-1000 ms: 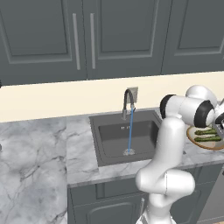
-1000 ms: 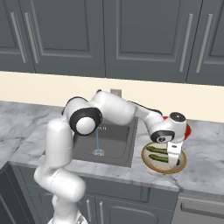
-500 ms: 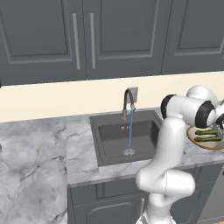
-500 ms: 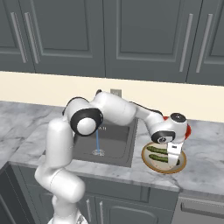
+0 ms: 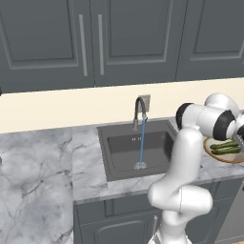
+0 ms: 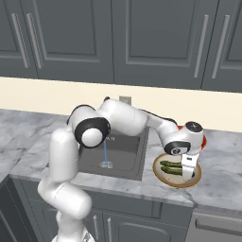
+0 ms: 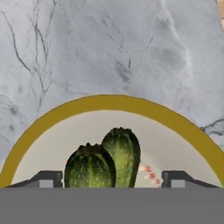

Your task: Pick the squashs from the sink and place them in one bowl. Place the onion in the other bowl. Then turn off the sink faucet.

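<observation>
Even, flat rendered light — soft shadows, no glare.

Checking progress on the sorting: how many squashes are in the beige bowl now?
2. Both squashes lie side by side in the beige bowl, beneath the open tool.

The arm (image 6: 118, 123) is showing glossy white, rounded segments joined by dark, ringed joints (one large black disc is facing the right base camera), ending in a gripper (image 6: 187, 167) carrying small dark fingertips (image 7: 46, 178).
</observation>
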Controlling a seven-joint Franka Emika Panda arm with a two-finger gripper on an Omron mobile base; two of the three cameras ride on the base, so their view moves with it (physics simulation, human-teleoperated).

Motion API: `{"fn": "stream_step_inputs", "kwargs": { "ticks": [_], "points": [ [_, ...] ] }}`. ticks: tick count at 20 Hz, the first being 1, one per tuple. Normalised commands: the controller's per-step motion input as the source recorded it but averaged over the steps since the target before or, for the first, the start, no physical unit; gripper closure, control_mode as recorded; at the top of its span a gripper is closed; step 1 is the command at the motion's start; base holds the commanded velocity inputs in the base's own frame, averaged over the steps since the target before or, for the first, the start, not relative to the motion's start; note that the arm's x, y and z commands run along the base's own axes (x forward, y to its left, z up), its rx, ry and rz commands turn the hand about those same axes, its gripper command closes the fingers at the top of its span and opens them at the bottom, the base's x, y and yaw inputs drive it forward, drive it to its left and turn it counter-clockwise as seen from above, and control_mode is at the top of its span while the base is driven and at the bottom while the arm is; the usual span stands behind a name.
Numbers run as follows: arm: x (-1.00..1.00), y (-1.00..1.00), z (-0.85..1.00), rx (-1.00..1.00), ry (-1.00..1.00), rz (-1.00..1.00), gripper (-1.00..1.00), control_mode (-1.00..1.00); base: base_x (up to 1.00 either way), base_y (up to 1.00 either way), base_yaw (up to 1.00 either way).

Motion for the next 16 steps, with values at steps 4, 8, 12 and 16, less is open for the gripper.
{"fn": "stream_step_inputs", "kwargs": {
  "ticks": [4, 8, 12, 16],
  "points": [
    [-0.35, -0.02, 0.41, 0.00, -0.11, 0.00, -1.00, -1.00, 0.00, 0.00, 0.00],
    [-0.42, 0.00, 0.56, 0.00, -0.15, 0.00, -1.00, -1.00, 0.00, 0.00, 0.00],
    [-0.42, 0.26, 0.55, -0.03, -0.18, 0.03, -1.00, -1.00, 0.00, 0.00, 0.00],
    [-0.29, 0.51, 0.52, -0.07, -0.12, 0.14, -1.00, -1.00, 0.00, 0.00, 0.00]
  ]
}}
